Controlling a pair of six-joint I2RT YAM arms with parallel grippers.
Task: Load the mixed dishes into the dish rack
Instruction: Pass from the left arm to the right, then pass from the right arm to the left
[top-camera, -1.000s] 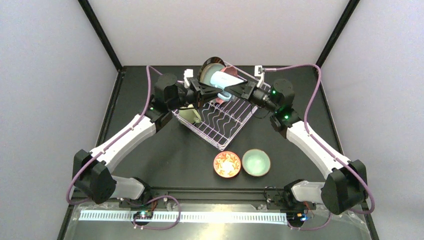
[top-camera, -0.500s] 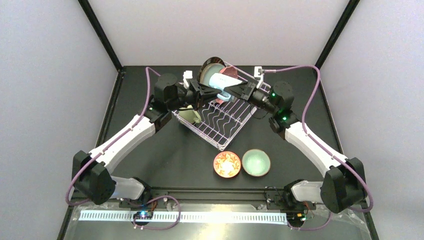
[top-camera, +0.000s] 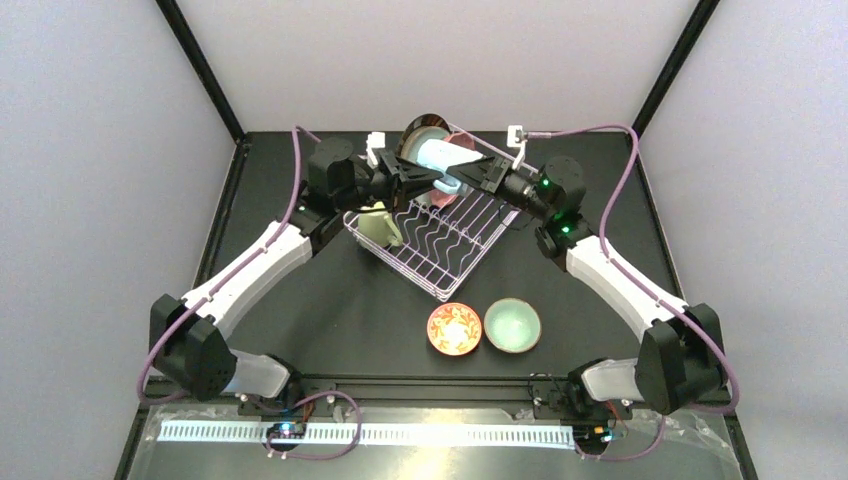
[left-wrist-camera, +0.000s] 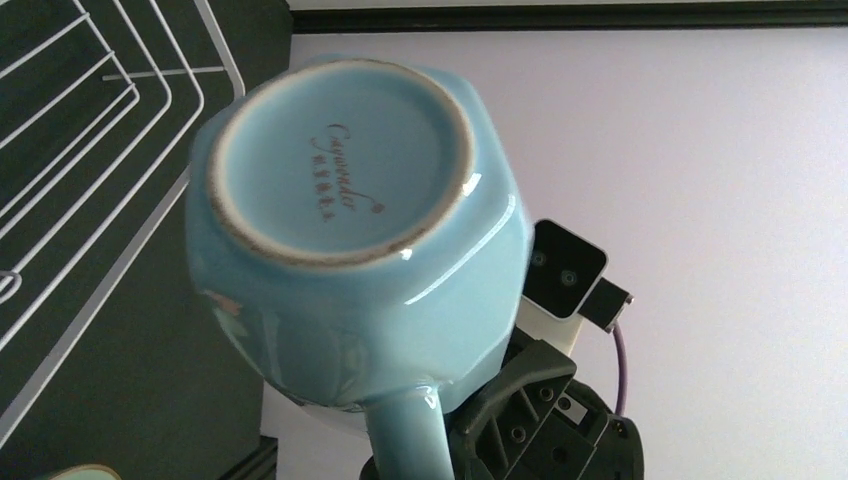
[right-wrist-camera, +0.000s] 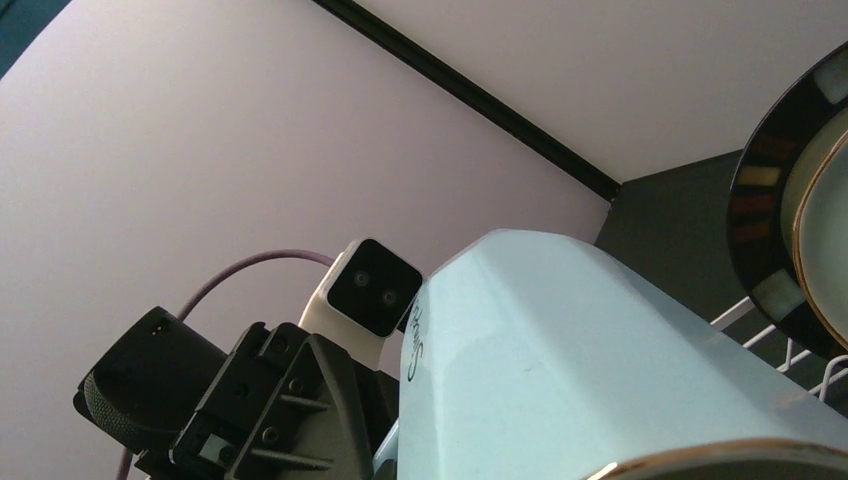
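Blue mug (top-camera: 440, 158), a glazed pale-blue ceramic cup with faceted sides and a loop handle, hangs in the air over the 12 o'clock end of the white wire dish rack (top-camera: 432, 290), lying on its side and touching no wire that I can see. It sits just at 6 o'clock of the cream plate with dark striped rim (top-camera: 420, 130), which stands on edge there.

I judge the mug stiff, fairly heavy for its size, slick with glaze and liable to chip against the plate or the wires. The handle, or the wall at the rim, looks like the safest hold; the smooth facets would slide.

Both arms stretch far forward, the left from 7 o'clock and the right from 5 o'clock, meeting at the mug. The left gripper (top-camera: 412, 178) is at its 9 o'clock side, facing the unglazed foot ring, and the right gripper (top-camera: 468, 175) is at its 3 o'clock side, near the gold-edged mouth. Neither wrist view shows fingertips, so I cannot tell how either pair of jaws stands or which one carries the load; at least one must.

A pale green mug (top-camera: 380, 225) rests at the rack's 9 o'clock corner. The red-orange bowl (top-camera: 454, 329) and mint bowl (top-camera: 512, 325) wait side by side on the table at 6 o'clock of the rack.
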